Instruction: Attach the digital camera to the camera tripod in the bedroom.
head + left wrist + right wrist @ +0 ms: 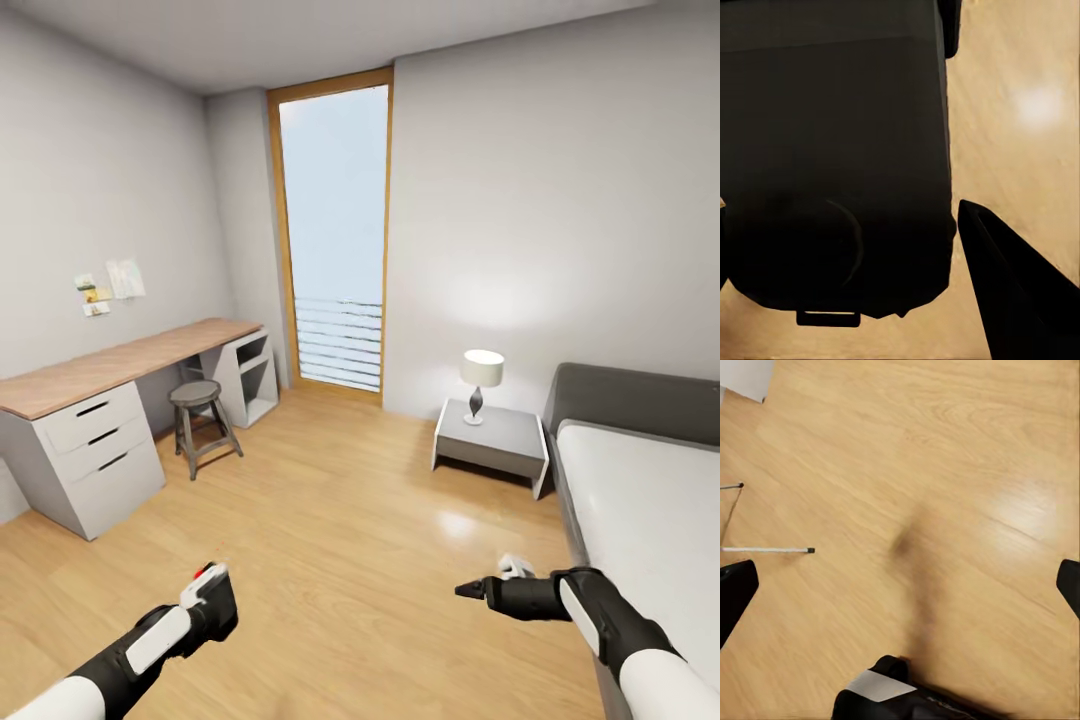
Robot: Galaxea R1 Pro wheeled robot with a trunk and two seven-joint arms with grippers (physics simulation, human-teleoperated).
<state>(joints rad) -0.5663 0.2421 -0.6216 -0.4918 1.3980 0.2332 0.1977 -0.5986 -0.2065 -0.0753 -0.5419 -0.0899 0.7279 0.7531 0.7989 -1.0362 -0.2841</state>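
Note:
The digital camera (pixel 218 608), a black box with a red button on top, sits in my left gripper (pixel 207 598) low at the left, above the wood floor. From the left wrist its dark body (pixel 832 150) spans the space between the fingers (pixel 1020 300), which are shut on it. My right gripper (pixel 466 590) hovers over the floor near the bed, pointing left. Its fingertips (pixel 733 596) stand far apart with nothing between them. Thin silver rods with black tips (pixel 769 550) lie at the edge of the right wrist view; they may be the camera tripod's legs, I cannot tell.
A wood-topped white desk (pixel 110 365) runs along the left wall with a grey stool (pixel 197 395) in front. A tall window (pixel 335 240) is straight ahead. A nightstand (pixel 495 440) with a lamp (pixel 481 380) stands beside the grey bed (pixel 650 500) at the right. Open floor (pixel 340 520) lies between.

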